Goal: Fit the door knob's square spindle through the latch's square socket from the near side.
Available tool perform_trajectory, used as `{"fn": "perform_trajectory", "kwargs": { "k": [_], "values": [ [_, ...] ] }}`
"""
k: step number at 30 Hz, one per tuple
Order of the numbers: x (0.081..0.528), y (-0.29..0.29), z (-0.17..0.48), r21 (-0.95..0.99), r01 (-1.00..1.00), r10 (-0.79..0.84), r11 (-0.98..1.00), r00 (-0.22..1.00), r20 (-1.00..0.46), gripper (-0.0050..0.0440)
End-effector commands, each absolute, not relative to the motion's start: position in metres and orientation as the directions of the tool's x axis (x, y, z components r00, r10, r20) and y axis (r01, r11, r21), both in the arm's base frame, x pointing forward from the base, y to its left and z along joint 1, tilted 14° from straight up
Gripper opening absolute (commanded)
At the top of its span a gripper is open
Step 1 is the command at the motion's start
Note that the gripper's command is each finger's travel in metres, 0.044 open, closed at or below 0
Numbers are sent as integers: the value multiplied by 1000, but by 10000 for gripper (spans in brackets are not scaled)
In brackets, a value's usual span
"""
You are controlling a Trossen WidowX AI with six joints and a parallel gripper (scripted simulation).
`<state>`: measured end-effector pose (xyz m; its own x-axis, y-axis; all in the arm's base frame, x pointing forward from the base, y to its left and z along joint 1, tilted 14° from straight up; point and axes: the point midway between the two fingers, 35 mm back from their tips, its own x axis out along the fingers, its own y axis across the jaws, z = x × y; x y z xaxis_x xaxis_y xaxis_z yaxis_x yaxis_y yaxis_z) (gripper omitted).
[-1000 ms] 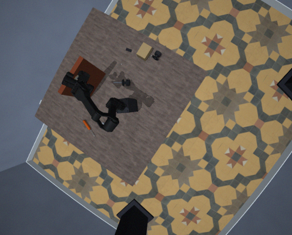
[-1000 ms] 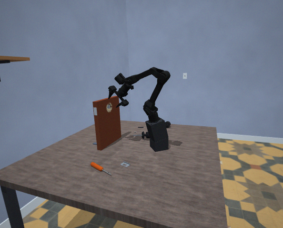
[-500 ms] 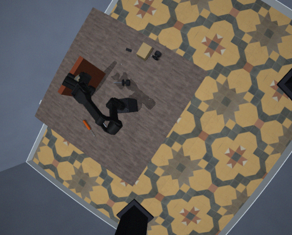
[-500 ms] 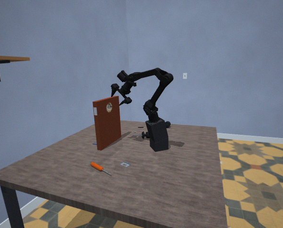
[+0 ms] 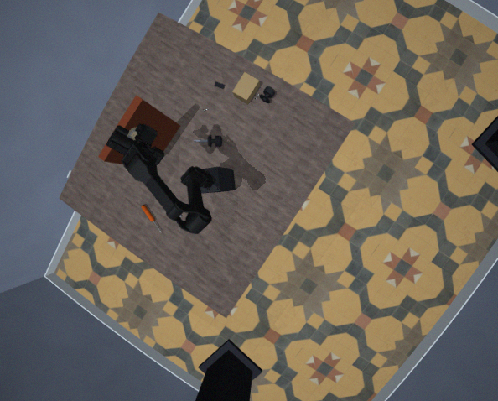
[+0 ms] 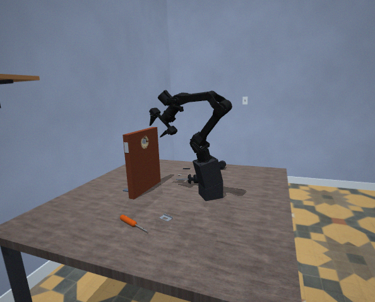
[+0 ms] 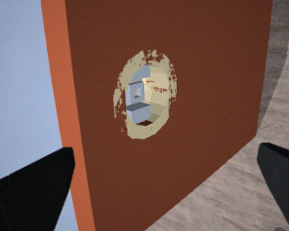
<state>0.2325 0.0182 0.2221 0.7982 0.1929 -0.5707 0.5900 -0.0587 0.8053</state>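
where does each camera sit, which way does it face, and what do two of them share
Top: high overhead, looking down at the table; whole arm visible.
Exterior: beyond a table edge, looking across at the arm and door panel.
Wrist: on the arm, facing the panel's hole; two open fingertips show.
Top and exterior share the orange screwdriver.

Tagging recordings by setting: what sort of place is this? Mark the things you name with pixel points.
Probably a room set up as a small repair workspace: an orange-handled screwdriver (image 5: 147, 212) (image 6: 128, 220) and a doorknob with a spindle (image 5: 215, 141) (image 6: 191, 178) lie on a table (image 5: 223, 275) (image 6: 213, 253), beside an upright reddish door panel (image 5: 165, 125) (image 6: 142, 172) (image 7: 200, 96).
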Motion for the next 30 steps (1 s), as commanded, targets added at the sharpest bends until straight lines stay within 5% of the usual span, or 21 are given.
{"fn": "perform_trajectory", "kwargs": {
  "k": [1,9,30],
  "values": [
    [232,18,226,810,584,194,-55,802,-565,440],
    [249,3,226,783,610,149,-121,791,-593,440],
    [357,-179,168,498,575,-94,-650,589,-803,440]
  ]
}}
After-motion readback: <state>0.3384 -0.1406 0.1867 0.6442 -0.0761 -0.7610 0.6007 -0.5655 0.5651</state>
